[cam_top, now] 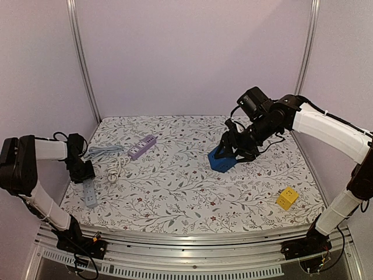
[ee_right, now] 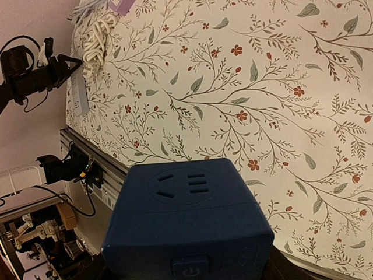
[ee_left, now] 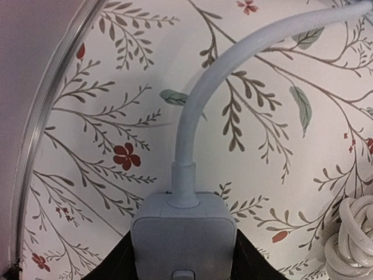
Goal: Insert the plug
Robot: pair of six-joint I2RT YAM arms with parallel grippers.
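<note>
White power strip at left edge of table [cam_top: 192,192], clamped in left gripper [cam_top: 81,170]. Blue socket cube [ee_right: 186,227] clamped in right gripper [cam_top: 238,150], well apart toward far right. Risk: stiff cable [ee_left: 192,128] twisting plug off-line, pins missing slots at insertion.

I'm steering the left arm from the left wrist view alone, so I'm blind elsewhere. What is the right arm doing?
Observer: The right gripper holds a blue cube socket, right of centre.
Operator: Can you see where a plug goes?
Observer: Yes, the right wrist view shows its slots above a power button.
Operator: Any other sockets?
Observer: A purple power strip lies at the back left.
</note>
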